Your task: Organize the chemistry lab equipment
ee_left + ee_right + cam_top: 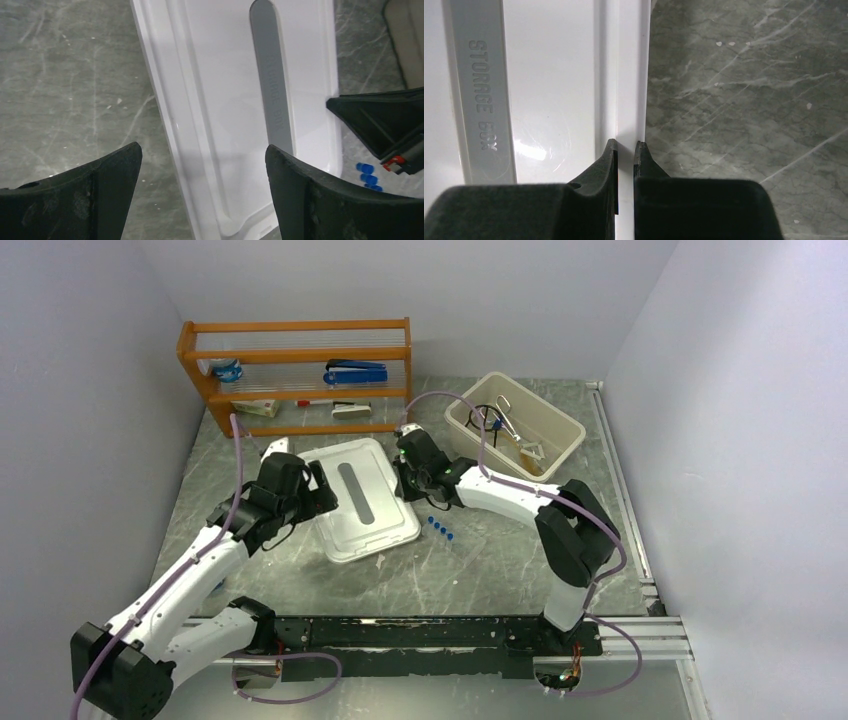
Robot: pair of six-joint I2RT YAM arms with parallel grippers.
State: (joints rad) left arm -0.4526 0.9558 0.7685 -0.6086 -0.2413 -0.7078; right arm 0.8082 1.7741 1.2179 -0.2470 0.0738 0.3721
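A white storage box lid (360,500) lies flat on the table, between the arms. My right gripper (412,480) is shut on the lid's right rim (629,100), its fingertips (625,144) pinching the edge. My left gripper (318,488) is open, its jaws (202,147) straddling the lid's left edge (165,115) without gripping it. Several blue-capped clear tubes (440,530) lie on the table right of the lid and also show in the left wrist view (369,175). A beige bin (560,420) at the back right holds a black wire tripod ring (487,420), metal tongs (508,412), a metal clamp and a brownish-yellow item.
An orange shelf (300,330) stands at the back left with a blue stapler (355,371) and stationery. Purple cables run along both arms. A rail (620,490) runs along the table's right edge.
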